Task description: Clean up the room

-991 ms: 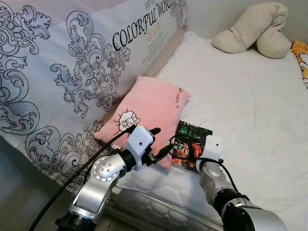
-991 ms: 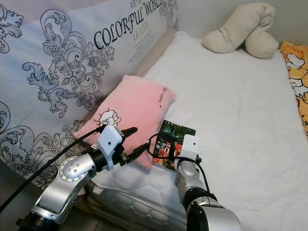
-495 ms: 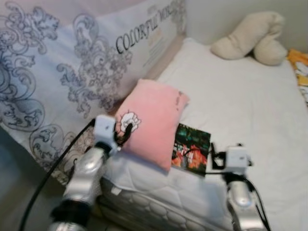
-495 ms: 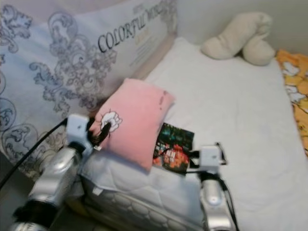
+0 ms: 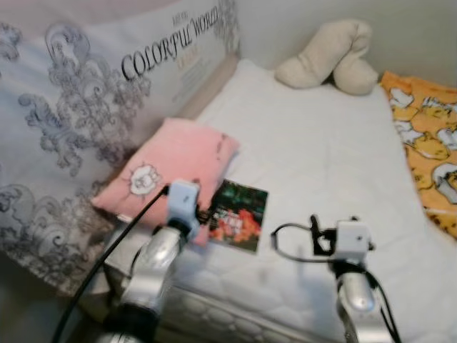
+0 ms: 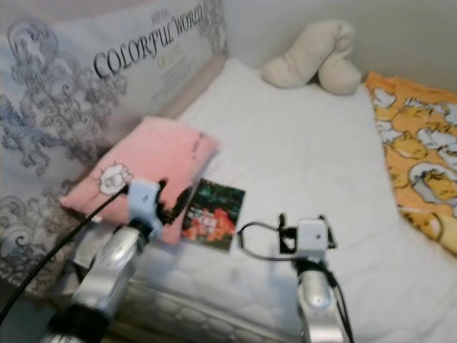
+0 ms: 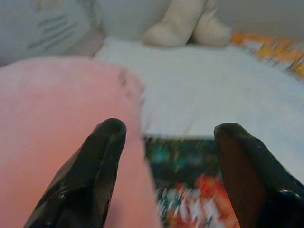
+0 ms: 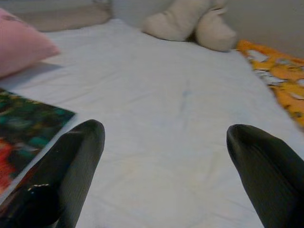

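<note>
So, from the head views, a pink pillow is seen near the bed's left edge, with a dark book lying flat just beside it, close to the near edge; a beige cushion sits at the far end and an orange blanket along the right edge; the left gripper hovers by the pillow's near corner, not touching it, and the right gripper hovers apart from the book.

In the left wrist view the fingers are spread wide, straddling where pillow meets book; a close here would catch neither, as the fingers are well above the book.

In the right wrist view the fingers are spread too, nothing held; the book's corner is beside one finger, so it could be nudged by a careless sweep.
</note>
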You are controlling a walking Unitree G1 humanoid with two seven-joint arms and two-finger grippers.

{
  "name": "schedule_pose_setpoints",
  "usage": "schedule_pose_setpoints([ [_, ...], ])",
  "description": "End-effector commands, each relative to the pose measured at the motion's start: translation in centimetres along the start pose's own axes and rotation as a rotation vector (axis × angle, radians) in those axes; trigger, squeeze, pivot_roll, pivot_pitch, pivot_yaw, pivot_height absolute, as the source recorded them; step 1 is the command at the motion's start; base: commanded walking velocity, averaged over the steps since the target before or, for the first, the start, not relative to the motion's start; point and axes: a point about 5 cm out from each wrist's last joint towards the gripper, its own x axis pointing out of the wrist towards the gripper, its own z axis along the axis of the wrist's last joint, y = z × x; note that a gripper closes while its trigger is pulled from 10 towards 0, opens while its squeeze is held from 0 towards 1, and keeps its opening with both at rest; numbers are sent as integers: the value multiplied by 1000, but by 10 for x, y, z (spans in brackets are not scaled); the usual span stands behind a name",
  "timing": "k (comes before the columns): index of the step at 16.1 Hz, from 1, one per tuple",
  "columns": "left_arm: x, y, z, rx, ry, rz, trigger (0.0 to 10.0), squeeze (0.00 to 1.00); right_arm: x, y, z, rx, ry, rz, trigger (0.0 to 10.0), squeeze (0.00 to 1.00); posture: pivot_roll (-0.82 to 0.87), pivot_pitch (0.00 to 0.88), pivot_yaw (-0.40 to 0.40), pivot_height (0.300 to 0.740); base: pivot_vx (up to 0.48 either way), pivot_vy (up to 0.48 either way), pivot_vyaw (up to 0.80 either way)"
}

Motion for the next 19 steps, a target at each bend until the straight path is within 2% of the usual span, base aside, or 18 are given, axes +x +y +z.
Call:
schedule_pose_setpoints([
  [1, 0, 2, 3, 36, -9, 28, 10000, 753, -2, -3, 3, 14, -19, -7, 10000, 1000, 137, 0, -13, 740, 0, -480, 0],
  [2, -2, 4, 2, 59, -4, 40, 10000, 1000, -4, -3, 3, 21, -21, -13, 10000, 1000, 140, 0, -14, 740, 0, -480, 0],
  [7, -2, -2, 2, 18, -22, 24, 10000, 1000, -6, -4, 3, 7, -11, -2, 10000, 1000, 145, 0, -28, 740, 0, -480, 0],
  [11, -5, 0, 3, 72, -31, -1, 10000, 1000, -13, -9, -3, 20, 27, -23, 10000, 1000, 140, 0, -29, 740, 0, -480, 0],
  [14, -6, 0, 1, 72, -22, -12, 10000, 1000, -17, -12, -9, 20, 45, -40, 10000, 1000, 141, 0, -21, 740, 0, -477, 0],
  [15, -5, -5, 2, 86, -32, -56, 10000, 1000, -14, -10, -8, 10, 46, -32, 10000, 1000, 143, 0, -17, 740, 0, -465, 0],
  [16, -5, -10, 3, 140, -38, -100, 10000, 1000, -12, -9, -10, -60, 72, -26, 10000, 1000, 144, 0, -17, 740, 0, -465, 0],
  [17, -3, -17, 2, 125, -34, -133, 10000, 0, -8, -9, -15, -119, 124, -41, 10000, 831, 145, 0, -16, 740, 0, 0, -750],
  [18, -2, -15, 4, 108, -43, -110, 10000, 0, -7, -10, -14, -114, 125, -45, 10000, 0, 147, 0, -19, 740, 0, 0, -738],
  [19, -1, -13, 3, 103, -36, -98, 10000, 0, -8, -9, -14, -110, 129, -42, 10000, 0, 147, 0, -20, 740, 0, 0, -738],
])
